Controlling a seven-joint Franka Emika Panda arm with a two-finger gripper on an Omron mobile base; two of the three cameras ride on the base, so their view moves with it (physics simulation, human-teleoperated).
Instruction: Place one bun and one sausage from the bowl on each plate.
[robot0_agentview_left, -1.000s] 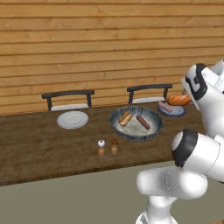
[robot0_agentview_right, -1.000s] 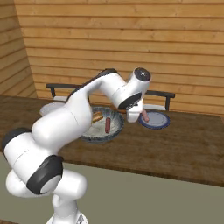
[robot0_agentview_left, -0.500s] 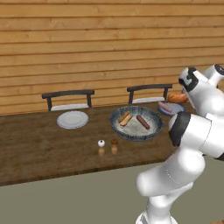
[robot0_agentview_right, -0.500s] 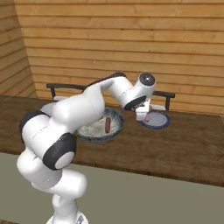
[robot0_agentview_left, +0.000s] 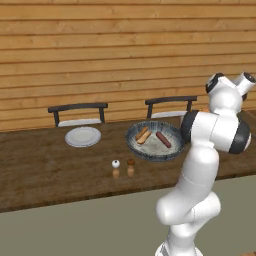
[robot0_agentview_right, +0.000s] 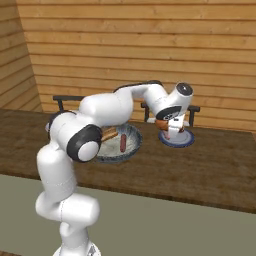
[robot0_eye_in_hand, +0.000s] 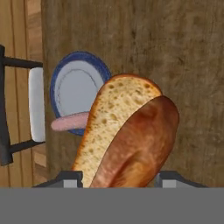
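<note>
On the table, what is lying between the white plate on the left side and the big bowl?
In the left base view, only bare wooden table lies between the white plate and the bowl. The two small shakers stand nearer the camera, off that line.

No text, label, brand, number or sign can be read anywhere in these views.

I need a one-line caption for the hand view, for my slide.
Gripper holds a bun above the blue-rimmed plate, where a sausage lies.
</note>
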